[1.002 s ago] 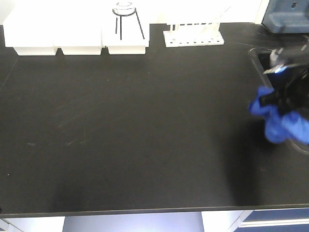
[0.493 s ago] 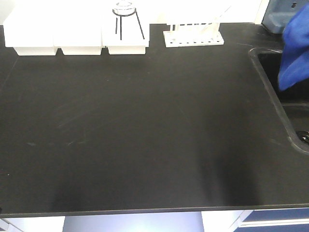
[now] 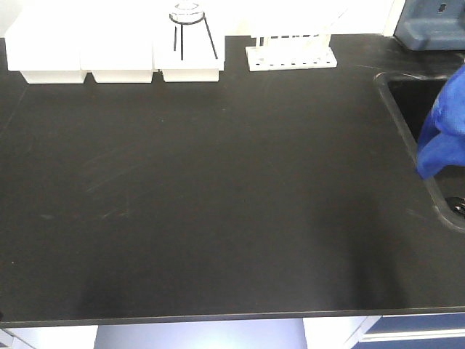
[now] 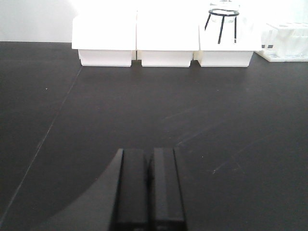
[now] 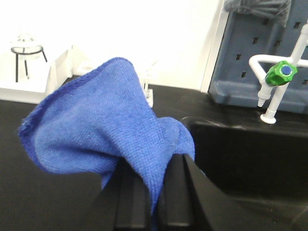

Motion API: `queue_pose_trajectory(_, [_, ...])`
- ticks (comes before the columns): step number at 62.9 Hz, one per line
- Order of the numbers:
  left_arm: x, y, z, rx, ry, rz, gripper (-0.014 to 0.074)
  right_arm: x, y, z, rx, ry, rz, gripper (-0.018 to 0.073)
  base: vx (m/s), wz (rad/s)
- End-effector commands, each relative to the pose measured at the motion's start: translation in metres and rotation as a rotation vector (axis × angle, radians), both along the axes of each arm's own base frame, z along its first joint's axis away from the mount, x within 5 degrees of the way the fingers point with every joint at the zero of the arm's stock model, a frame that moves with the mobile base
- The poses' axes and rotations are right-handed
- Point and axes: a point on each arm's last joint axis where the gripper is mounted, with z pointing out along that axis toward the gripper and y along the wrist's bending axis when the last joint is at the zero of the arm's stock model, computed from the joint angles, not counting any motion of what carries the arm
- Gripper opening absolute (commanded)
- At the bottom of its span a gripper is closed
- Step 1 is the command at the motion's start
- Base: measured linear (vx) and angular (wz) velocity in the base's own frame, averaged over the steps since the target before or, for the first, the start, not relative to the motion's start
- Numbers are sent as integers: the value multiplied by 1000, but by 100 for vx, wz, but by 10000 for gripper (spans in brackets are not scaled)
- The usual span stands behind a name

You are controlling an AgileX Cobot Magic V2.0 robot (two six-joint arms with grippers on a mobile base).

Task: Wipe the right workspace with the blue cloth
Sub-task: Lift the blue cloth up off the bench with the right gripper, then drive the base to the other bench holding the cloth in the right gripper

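Observation:
The blue cloth (image 5: pixel 110 125) hangs pinched between the fingers of my right gripper (image 5: pixel 155 192), which is shut on it and holds it in the air. In the front view the cloth (image 3: pixel 443 131) shows at the right edge, above the sink's (image 3: pixel 421 109) left rim; the right gripper itself is out of that view. My left gripper (image 4: pixel 149 187) is shut and empty, low over the black counter (image 4: pixel 144 110), facing the white boxes (image 4: pixel 163 43).
White boxes (image 3: pixel 109 51) and a tripod stand with a glass dish (image 3: pixel 190 29) line the back edge. A white test-tube rack (image 3: pixel 290 54) stands beside them. A tap with a green knob (image 5: pixel 279 72) stands behind the sink basin (image 5: pixel 240 149).
The cloth was down at the sink rim with the right gripper in the front view, rose high, and now hangs lower at the right edge. The left gripper's view has no earlier frame.

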Motion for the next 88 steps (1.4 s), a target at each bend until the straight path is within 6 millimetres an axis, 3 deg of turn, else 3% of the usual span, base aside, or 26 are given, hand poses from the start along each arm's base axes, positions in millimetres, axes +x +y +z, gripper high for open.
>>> queue_pose_trajectory(1, [1,-1,-2,-9,-67,-15,-6,1,-1,12,-4,-170,-11,-4,0,0])
queue_pose_trajectory(19, [1,-1,-2,-9,-67,-15,-6,3,-1,1,-8,-166,-13,-4,0,0])
queue_pose_trajectory(88, [1,-1,-2,-9,-67,-15,-6,3,-1,1,-8,-164,-13,-4,-2,0])
